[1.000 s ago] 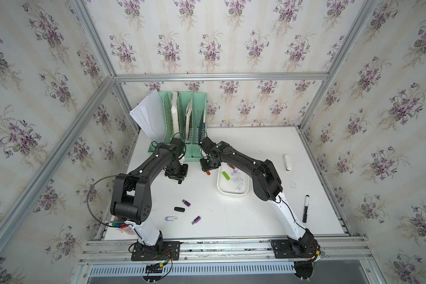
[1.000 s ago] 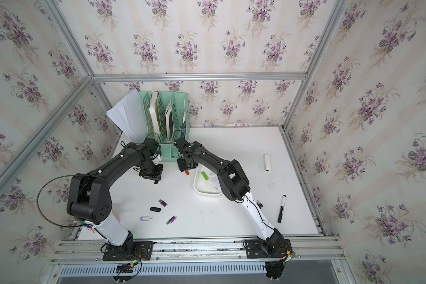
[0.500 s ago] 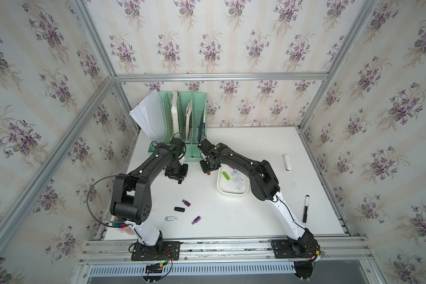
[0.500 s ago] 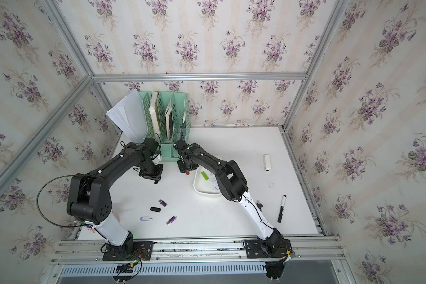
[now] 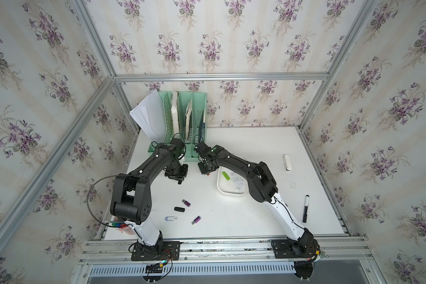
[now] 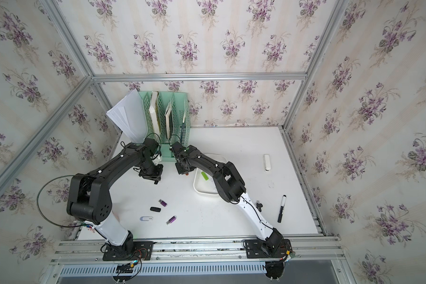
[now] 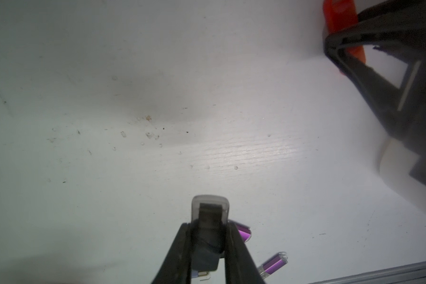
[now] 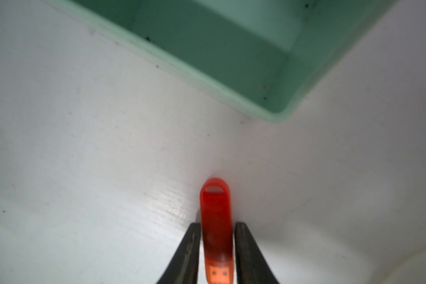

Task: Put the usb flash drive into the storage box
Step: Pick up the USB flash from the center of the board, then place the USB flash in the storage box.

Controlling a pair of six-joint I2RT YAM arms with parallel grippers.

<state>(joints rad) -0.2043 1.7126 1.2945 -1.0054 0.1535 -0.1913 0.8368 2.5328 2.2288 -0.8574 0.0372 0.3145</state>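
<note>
The storage box point(image 5: 230, 193) point(image 6: 204, 193) is a shallow white tub right of centre, with a green drive point(image 5: 226, 176) and several pale ones inside. My left gripper point(image 5: 180, 181) point(image 7: 208, 227) hangs above the table, shut on a dark grey usb flash drive point(image 7: 210, 211) that sticks out past the fingertips. My right gripper point(image 5: 207, 173) point(image 8: 217, 227) is down at the table just left of the box. Its fingers are closing around an orange usb flash drive point(image 8: 215, 204) point(image 7: 340, 22) lying flat.
A mint-green file organizer point(image 5: 182, 123) point(image 8: 231, 49) stands close behind both grippers. Loose drives lie nearer the front: purple point(image 5: 186, 203), black point(image 5: 179, 209), white point(image 5: 171, 218) and purple point(image 5: 196, 220). A black marker point(image 5: 305, 208) and a white stick point(image 5: 287, 162) lie at the right.
My right gripper's jaws have closed in on the orange drive, and the wrist lowered slightly. The left arm and its dark drive have not moved.
</note>
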